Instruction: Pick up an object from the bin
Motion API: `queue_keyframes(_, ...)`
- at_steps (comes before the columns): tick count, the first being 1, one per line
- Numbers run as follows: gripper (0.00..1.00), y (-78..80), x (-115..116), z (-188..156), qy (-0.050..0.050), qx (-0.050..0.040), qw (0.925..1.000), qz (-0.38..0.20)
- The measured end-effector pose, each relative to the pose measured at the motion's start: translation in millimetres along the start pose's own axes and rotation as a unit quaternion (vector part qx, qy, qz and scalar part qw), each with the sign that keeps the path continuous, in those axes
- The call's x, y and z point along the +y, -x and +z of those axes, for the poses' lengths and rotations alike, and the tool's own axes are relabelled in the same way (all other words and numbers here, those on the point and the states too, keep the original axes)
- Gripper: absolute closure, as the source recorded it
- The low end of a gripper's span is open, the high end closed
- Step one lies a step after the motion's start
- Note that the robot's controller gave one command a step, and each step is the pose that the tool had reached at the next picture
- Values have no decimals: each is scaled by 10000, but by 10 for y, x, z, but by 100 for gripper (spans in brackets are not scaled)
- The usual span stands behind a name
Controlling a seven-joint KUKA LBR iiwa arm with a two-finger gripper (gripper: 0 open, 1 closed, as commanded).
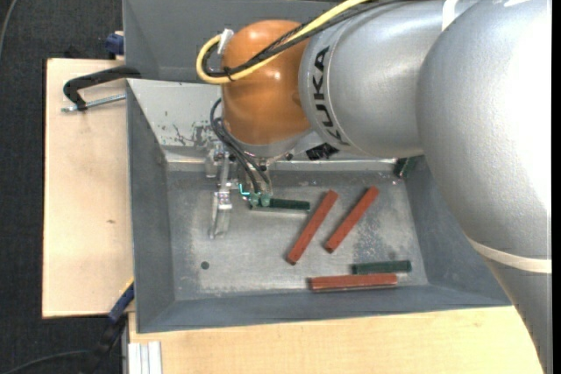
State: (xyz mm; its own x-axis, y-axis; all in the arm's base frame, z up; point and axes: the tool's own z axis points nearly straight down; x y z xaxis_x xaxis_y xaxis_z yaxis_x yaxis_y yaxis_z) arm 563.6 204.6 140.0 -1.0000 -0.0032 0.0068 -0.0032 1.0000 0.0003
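**Gripper low in bin, at end of dark green stick**

Standing by the rig: the arm comes in from the right. Its orange cover and a yellow cable sit above the back of the grey bin. The gripper is down close to the bin floor, left of the middle and near the back wall. I can't tell if it is open or closed, because the wrist hardware and cables clutter that spot.

The nearest thing is a thin dark green stick lying flat and roughly level. Its left end is right at the gripper; whether it is gripped or just touching is unclear.

To the right of that, two red-brown sticks lie slanted and roughly parallel, one just beside the other but not touching.

Near the front wall, well apart from the gripper, a longer red-brown stick lies flat. A short dark green piece lies just behind its right end.
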Motion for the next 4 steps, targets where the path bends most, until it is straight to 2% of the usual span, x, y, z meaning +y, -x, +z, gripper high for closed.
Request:
queue_keyframes(1, 0, -550, -89, -299, -1, -37, 9909, -1349)
queue_keyframes(2, 0, -292, -739, 518, 1, -33, 9987, -501)
queue_keyframes(3, 0, -218, -1530, 697, -9, -39, 9985, -552)
queue_keyframes(4, 0, 280, -1606, 679, 2, -87, 9992, -396)
